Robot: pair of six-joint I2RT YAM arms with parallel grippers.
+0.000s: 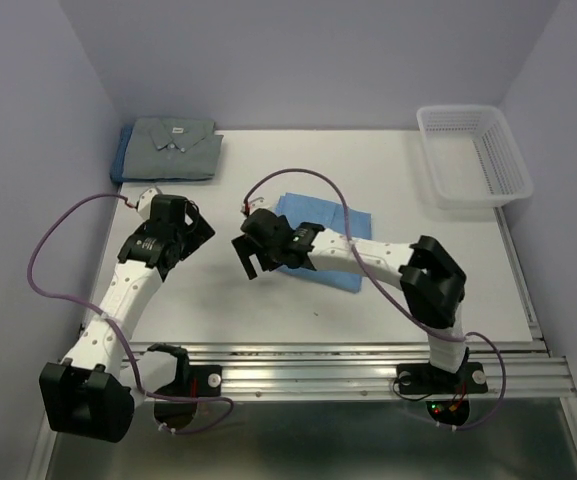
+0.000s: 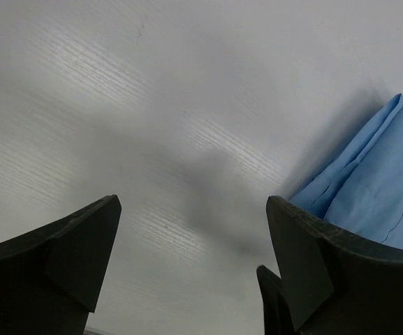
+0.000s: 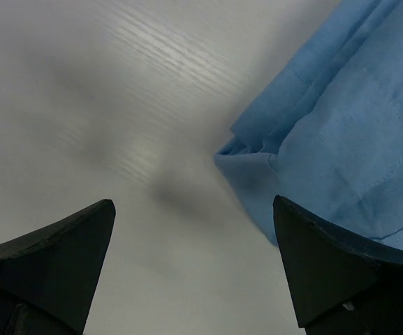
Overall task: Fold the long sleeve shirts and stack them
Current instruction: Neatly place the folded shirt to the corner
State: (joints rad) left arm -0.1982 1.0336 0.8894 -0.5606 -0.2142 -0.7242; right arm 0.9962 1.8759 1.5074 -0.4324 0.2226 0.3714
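Worktop (image 1: 388,180): pale, faint wood grain, three shirts on it in two places.

Light blue shirt (image 1: 324,238): folded to a flat, roughly rectangular packet near the middle of the worktop, set at a slant; the right arm crosses over its near part. In the right wrist view its corner shows several stacked layers with soft rolled edges and one line of stitching across the top panel; cloth smooth, few creases. In the left wrist view the same packet shows only as a layered folded edge at the right margin.

Grey shirt (image 1: 175,145): folded, at the far left corner of the worktop, collar up and towards the back wall, white neck label visible inside the collar, button placket down the middle. It lies on top of the darker blue shirt (image 1: 120,162), of which only a strip shows along the grey one's left side; fold of the lower one cannot be made out.

Left tool (image 1: 200,232): released, jaws wide apart, nothing between them; over bare worktop, to the left of the light blue shirt and apart from it.

Right tool (image 1: 250,262): released too, jaws spread, grasping nothing; just off the left corner of the light blue shirt, one finger (image 3: 341,265) beside the cloth edge; contact cannot be told.

White mesh basket (image 1: 496,170): far right corner, well apart from all the shirts.
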